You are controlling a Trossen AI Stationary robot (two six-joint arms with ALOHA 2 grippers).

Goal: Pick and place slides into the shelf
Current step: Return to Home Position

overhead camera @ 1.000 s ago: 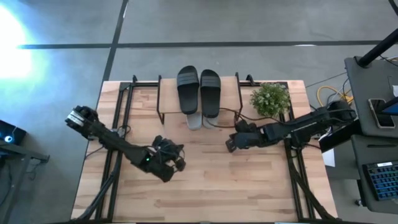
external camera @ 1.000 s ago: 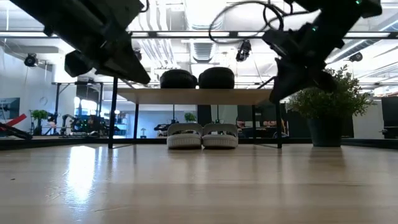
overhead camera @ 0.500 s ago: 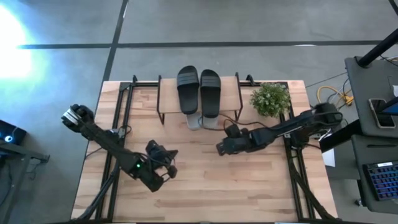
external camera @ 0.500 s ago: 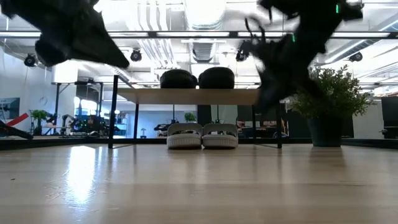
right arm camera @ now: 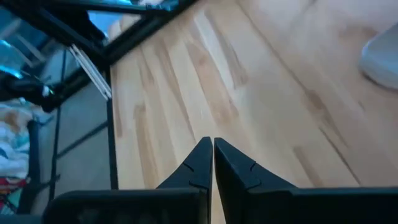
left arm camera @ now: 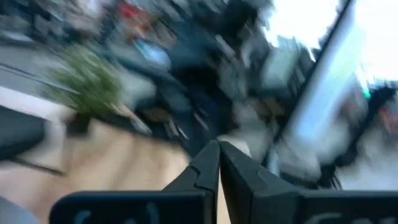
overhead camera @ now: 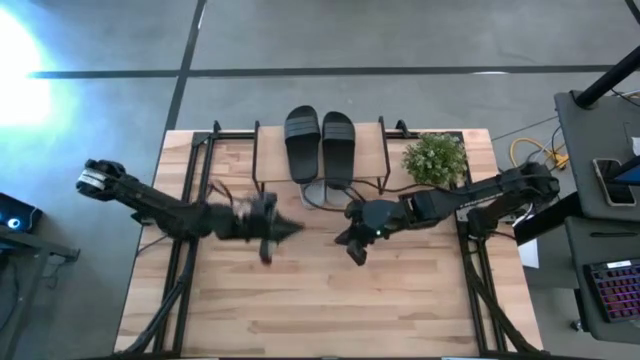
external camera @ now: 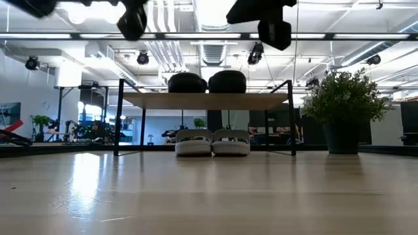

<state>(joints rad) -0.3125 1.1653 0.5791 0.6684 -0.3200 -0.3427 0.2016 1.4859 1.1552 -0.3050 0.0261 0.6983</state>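
Two black slides [overhead camera: 302,140] [overhead camera: 338,140] lie side by side on the shelf's top board [overhead camera: 372,150]. In the low view they sit as dark humps [external camera: 187,82] [external camera: 227,81] on the board [external camera: 202,100]. Two light grey slides [external camera: 193,142] [external camera: 231,142] rest on the tabletop under the shelf, with their ends [overhead camera: 318,194] poking out toward the table's near side. My left gripper [overhead camera: 285,229] hovers shut in front of the shelf, left of centre [left arm camera: 219,155]. My right gripper [overhead camera: 352,248] hovers shut just right of it [right arm camera: 212,149]. Neither holds anything.
A potted plant [overhead camera: 435,158] [external camera: 343,111] stands at the table's far right, beside the shelf. Black frame rails run along the table's left and right sides. Bare wooden tabletop [overhead camera: 330,310] spreads across the near half. An edge of a grey slide [right arm camera: 382,59] shows in the right wrist view.
Both arms have risen: in the low view they have climbed to the picture's top. My left gripper has turned almost in place as it rose, moving fast. My right gripper has shifted toward the table's left, to the centre. The slides have stayed put.
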